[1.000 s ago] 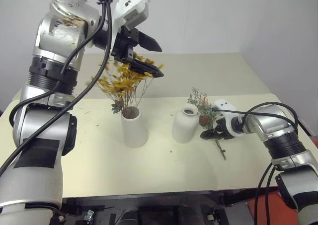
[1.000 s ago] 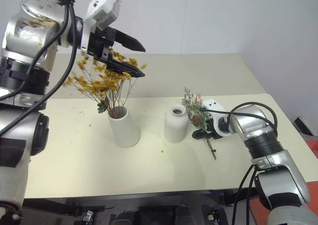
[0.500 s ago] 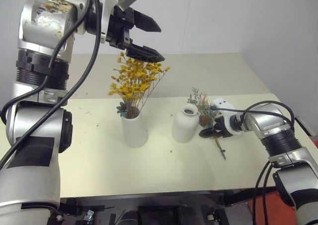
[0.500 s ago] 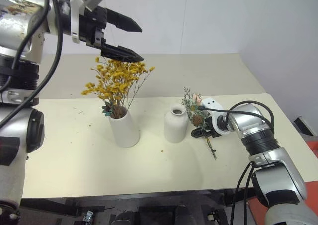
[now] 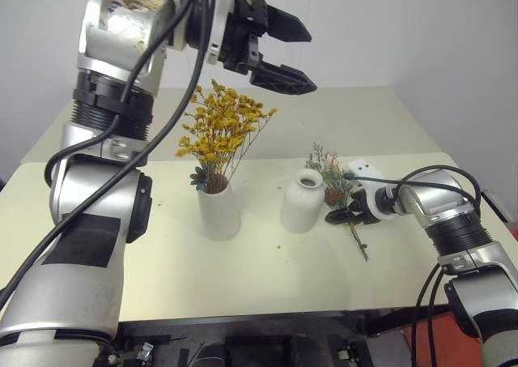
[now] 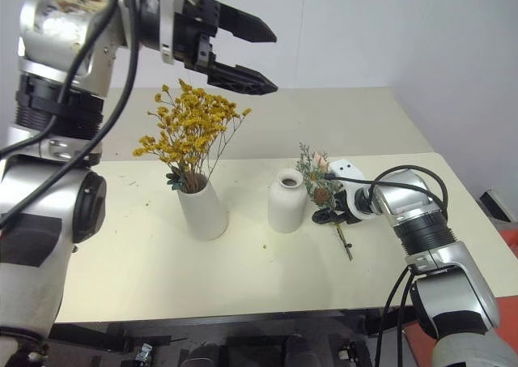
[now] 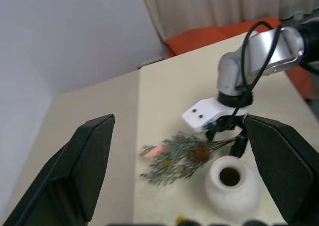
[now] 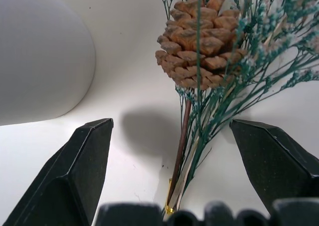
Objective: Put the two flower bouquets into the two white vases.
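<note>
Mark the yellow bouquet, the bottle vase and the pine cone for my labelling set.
yellow bouquet [image 5: 220,130], left eye view, on the blossoms.
bottle vase [image 5: 301,207], left eye view, on its rounded body.
pine cone [image 8: 199,36], right wrist view, on its scales.

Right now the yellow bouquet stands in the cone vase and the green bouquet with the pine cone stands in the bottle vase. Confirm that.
Not quite. The yellow bouquet does stand in the cone vase, but the green bouquet lies on the table beside the bottle vase, whose mouth is empty. The left wrist view shows it.
</note>
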Robot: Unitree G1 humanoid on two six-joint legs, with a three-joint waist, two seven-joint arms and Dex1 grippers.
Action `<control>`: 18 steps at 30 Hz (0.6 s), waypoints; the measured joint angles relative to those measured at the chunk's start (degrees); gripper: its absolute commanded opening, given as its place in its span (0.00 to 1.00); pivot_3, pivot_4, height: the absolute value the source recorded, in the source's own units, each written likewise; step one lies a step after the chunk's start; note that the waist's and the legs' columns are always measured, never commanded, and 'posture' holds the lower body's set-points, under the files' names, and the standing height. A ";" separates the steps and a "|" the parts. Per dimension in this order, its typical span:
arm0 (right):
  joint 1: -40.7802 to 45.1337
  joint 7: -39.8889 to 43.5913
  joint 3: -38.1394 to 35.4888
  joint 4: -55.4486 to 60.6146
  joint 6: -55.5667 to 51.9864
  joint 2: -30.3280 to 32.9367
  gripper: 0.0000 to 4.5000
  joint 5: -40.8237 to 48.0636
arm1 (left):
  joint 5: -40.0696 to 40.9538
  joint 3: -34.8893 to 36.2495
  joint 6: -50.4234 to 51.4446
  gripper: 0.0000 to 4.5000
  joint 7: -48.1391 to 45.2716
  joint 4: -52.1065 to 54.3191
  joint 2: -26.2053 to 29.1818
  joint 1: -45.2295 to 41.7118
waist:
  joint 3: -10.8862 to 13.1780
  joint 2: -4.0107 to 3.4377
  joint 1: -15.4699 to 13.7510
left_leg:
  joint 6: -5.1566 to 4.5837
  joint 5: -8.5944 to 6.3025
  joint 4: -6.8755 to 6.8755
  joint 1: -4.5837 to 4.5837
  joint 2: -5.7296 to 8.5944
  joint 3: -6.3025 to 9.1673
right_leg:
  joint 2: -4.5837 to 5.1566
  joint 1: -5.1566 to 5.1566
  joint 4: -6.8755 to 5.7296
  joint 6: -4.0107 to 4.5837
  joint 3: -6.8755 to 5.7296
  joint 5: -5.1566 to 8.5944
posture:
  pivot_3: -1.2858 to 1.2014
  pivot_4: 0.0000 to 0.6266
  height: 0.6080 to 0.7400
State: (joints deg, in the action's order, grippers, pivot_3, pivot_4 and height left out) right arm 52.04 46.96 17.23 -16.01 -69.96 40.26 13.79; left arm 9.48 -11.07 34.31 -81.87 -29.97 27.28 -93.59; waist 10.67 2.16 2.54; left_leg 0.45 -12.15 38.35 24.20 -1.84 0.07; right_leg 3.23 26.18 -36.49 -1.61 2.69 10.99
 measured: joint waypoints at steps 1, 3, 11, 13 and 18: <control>-0.22 -0.12 -0.19 0.22 -0.12 0.00 0.99 0.00 | 0.12 -0.13 1.29 1.00 0.27 0.62 -0.63 0.34 | 0.00 0.00 0.00 | 0.00 0.00 0.01 -0.02 0.01 0.00 | 0.00 0.00 -0.08 -0.01 0.02 0.00 | 0.52 0.24 1.00; -0.40 -0.48 -0.57 0.30 -0.32 0.00 0.99 0.00 | 0.37 -0.50 4.80 1.00 1.34 2.21 -2.02 1.04 | 0.00 0.00 0.00 | 0.00 0.00 0.04 -0.03 0.02 0.00 | 0.00 0.00 -0.17 -0.02 0.02 0.02 | 0.52 0.24 1.00; -1.29 -0.87 -1.35 0.98 -0.47 0.50 0.99 0.01 | -0.67 -7.32 14.25 1.00 3.68 10.49 -0.56 4.00 | 0.00 0.00 0.13 | 0.00 0.00 0.05 -0.10 0.03 -0.01 | -0.01 0.00 -0.22 -0.03 0.08 0.03 | 0.52 0.24 1.00; -1.32 -0.91 -1.36 0.95 -0.47 0.61 0.99 0.00 | -1.14 -9.19 15.68 1.00 3.53 11.81 1.03 4.32 | 0.00 0.00 0.13 | 0.00 0.00 0.05 -0.11 0.02 -0.01 | -0.01 0.00 -0.23 -0.25 0.08 0.16 | 0.52 0.24 1.00; -1.31 -0.96 -1.35 0.75 -0.43 0.65 0.99 -0.27 | -1.64 -13.49 17.43 1.00 2.51 16.35 3.95 7.35 | 0.00 0.00 0.05 | 0.00 0.00 0.08 -0.11 0.03 -0.02 | 0.00 0.00 -0.25 -0.33 0.10 0.21 | 0.52 0.24 1.00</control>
State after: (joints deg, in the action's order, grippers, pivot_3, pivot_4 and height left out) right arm 50.73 46.00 15.89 -15.26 -70.38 40.91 13.53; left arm 7.84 -24.56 51.74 -79.36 -13.62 31.23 -86.24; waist 10.67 2.16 2.58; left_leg 0.45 -12.15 38.43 24.09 -1.80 0.05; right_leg 3.23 26.18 -36.75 -1.94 2.79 11.20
